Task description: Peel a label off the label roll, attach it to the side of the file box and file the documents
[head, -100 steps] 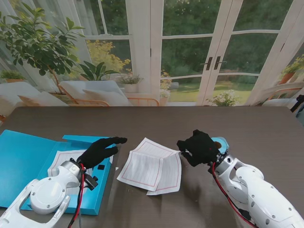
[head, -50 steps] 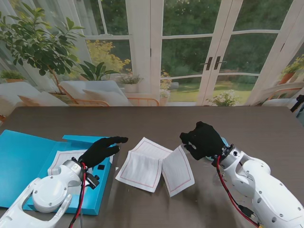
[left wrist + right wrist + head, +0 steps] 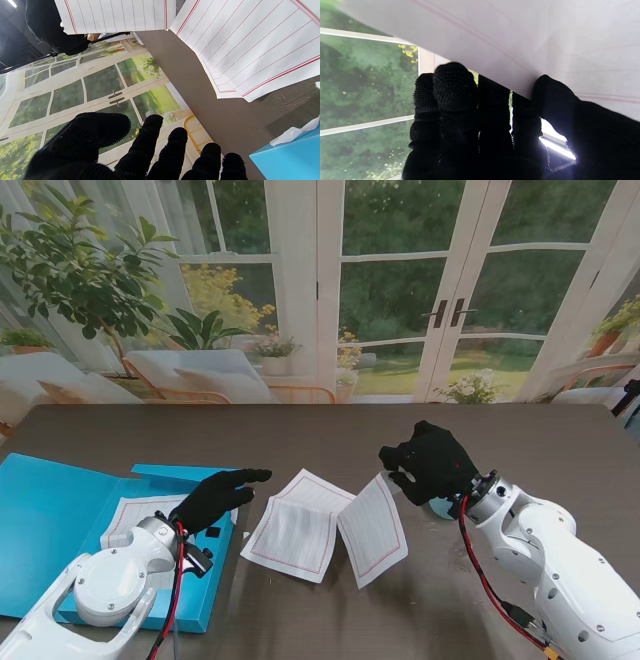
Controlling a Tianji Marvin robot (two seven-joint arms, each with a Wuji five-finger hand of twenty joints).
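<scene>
My right hand (image 3: 430, 463) is shut on the corner of a lined white sheet (image 3: 372, 530), which hangs tilted with its low edge near the table. In the right wrist view my fingertips (image 3: 455, 87) pinch that sheet (image 3: 520, 37). A second lined sheet (image 3: 295, 525) lies flat to its left, also seen as the flat sheet (image 3: 250, 50) in the left wrist view. The open blue file box (image 3: 50, 520) lies at the left with a paper (image 3: 130, 515) in it. My left hand (image 3: 215, 495) hovers open over the box's right edge. A teal label roll (image 3: 441, 508) peeks from under my right wrist.
The dark table (image 3: 330, 440) runs back to its far edge in front of tall glass doors. A small black tab (image 3: 212, 532) sits on the blue box near my left wrist. The box corner (image 3: 287, 160) shows beside my left fingers (image 3: 150, 150).
My right hand rose, lifting one sheet off the other and tilting it up. The label roll now shows nearer to me than that hand. The left hand barely moved.
</scene>
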